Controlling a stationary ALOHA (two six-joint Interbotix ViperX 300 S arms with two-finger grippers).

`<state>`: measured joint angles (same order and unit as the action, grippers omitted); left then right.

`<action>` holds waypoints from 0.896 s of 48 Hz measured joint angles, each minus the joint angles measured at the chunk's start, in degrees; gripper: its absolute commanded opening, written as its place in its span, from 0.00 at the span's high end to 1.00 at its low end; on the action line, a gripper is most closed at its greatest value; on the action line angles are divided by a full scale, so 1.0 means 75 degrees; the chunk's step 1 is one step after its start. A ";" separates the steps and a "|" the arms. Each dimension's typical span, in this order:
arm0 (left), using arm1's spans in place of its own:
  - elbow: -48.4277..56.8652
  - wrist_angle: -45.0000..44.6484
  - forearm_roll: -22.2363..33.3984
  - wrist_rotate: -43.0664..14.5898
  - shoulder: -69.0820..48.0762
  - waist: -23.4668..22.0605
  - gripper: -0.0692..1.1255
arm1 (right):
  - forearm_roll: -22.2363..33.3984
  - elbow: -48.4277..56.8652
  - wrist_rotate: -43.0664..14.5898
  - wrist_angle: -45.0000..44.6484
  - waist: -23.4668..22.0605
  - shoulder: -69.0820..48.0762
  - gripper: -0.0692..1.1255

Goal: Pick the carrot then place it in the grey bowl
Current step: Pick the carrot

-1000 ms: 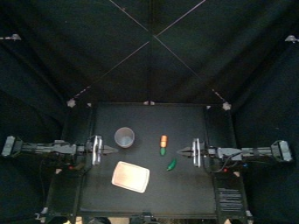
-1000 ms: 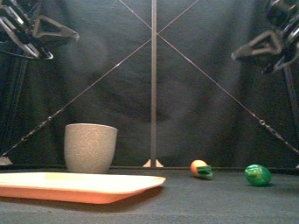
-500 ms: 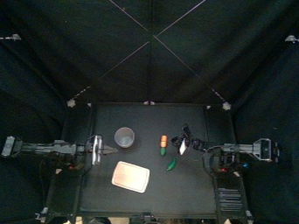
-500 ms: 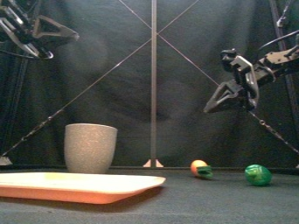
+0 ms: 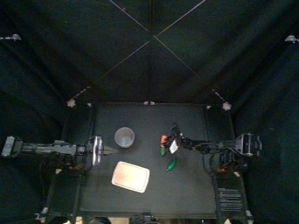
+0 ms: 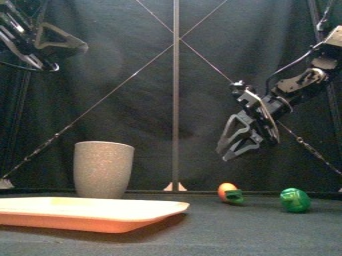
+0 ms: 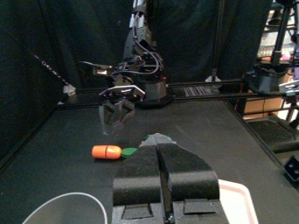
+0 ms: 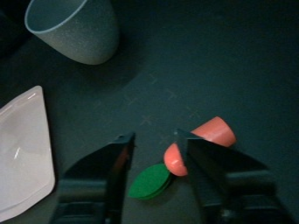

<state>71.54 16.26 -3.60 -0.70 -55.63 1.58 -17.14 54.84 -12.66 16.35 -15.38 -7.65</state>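
Carrot point(image 6: 227, 191) is lying on the bench point(image 5: 176, 197) a little toward 1 o'clock from its middle, with the grey bowl point(image 6: 103, 170) standing upright at its 9 o'clock and a green toy point(image 6: 295, 200) sitting at its 5 o'clock, both apart from it. It is looking like a small moulded toy: probably light and stiff, with a smooth rounded skin that could be slipping or rolling under a careless pinch. The thick orange body therefore seems the place to be gripping, across its width, not the green top. The right pincer point(image 8: 156, 142) is hovering above the carrot with its jaws only partly open, holding nothing and touching nothing. The left pincer point(image 7: 162, 150) is resting at the bench's 9 o'clock edge, jaws pressed together and empty.
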 measured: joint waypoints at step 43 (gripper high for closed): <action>0.0152 -0.0059 -0.0012 0.0000 0.0000 0.0000 0.97 | 0.0141 -0.0762 0.0000 -0.1758 -0.0902 0.0844 0.06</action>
<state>72.69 15.82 -3.69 -0.70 -55.63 1.58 -16.08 49.13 -12.66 3.16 -22.15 -1.32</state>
